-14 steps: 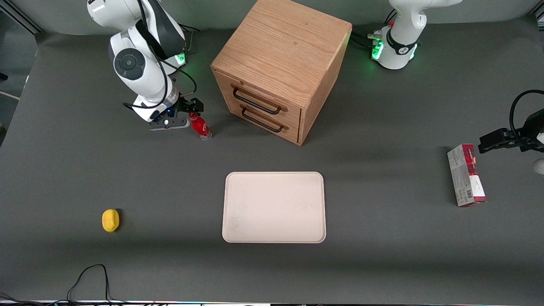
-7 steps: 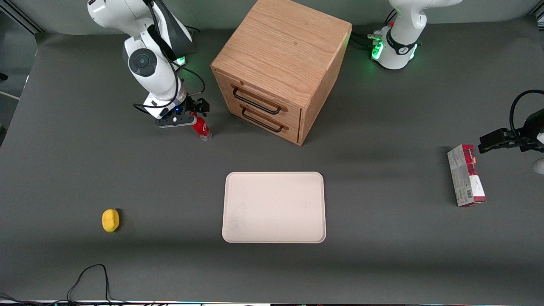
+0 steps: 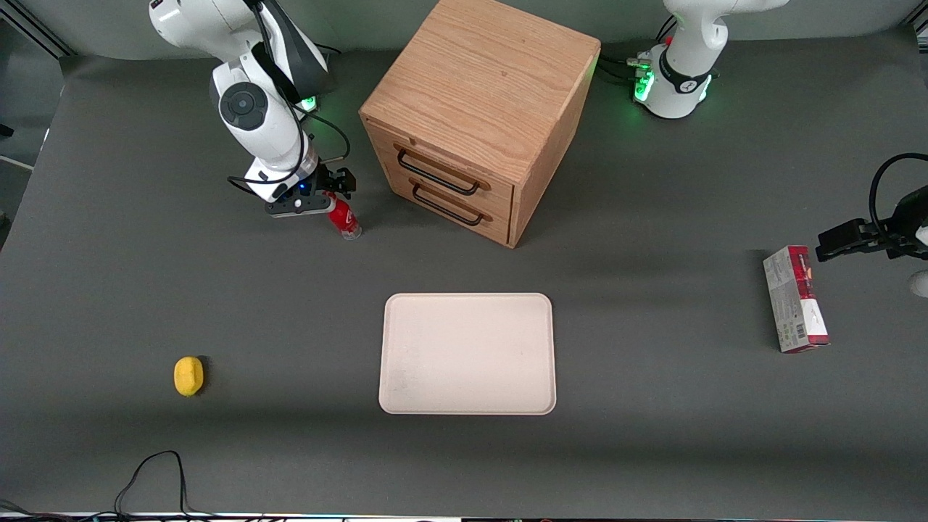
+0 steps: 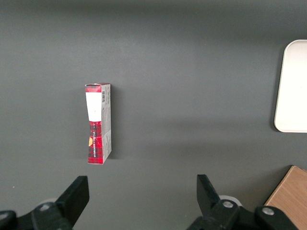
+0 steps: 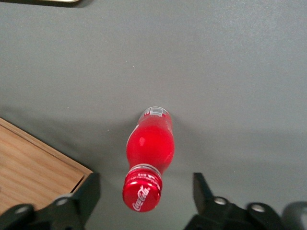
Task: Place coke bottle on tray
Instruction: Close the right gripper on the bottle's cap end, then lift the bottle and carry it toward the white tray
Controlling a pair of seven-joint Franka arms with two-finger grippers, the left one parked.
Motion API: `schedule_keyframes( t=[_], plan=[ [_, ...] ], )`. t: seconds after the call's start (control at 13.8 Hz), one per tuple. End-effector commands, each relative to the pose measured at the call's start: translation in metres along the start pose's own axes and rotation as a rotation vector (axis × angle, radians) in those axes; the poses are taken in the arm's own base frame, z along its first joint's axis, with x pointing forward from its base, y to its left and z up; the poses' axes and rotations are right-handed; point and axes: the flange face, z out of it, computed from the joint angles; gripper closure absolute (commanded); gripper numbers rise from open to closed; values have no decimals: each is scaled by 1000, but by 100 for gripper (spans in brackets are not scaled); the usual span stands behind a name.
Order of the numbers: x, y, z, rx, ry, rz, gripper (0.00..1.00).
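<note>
The coke bottle (image 3: 344, 216) stands upright on the dark table beside the wooden box, toward the working arm's end. In the right wrist view I look down on its red cap and body (image 5: 148, 153). My gripper (image 3: 328, 190) (image 5: 144, 191) hovers right over the bottle's top, open, with one finger on each side of the cap and not touching it. The cream-white tray (image 3: 467, 353) lies flat nearer the front camera than the bottle, in the middle of the table. Its edge shows in the left wrist view (image 4: 292, 86).
The wooden two-drawer box (image 3: 475, 116) stands close beside the bottle; its corner shows in the right wrist view (image 5: 33, 167). A yellow lemon (image 3: 188, 375) lies near the front. A red-and-grey carton (image 3: 794, 299) lies toward the parked arm's end.
My gripper has moved toward the wooden box and settled over the bottle's cap. The bottle and tray have not moved.
</note>
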Motion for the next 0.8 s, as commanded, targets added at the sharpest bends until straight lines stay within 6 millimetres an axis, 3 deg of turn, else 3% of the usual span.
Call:
schedule_keyframes(
  t=[0.0, 0.43, 0.58, 0.72],
  plan=[
    [-7, 0, -6, 21, 16, 28, 100],
    [-5, -1, -12, 24, 19, 37, 100],
    [-3, 1, -36, 31, 18, 44, 100],
    [0, 8, -76, 35, -2, 41, 100]
  ],
)
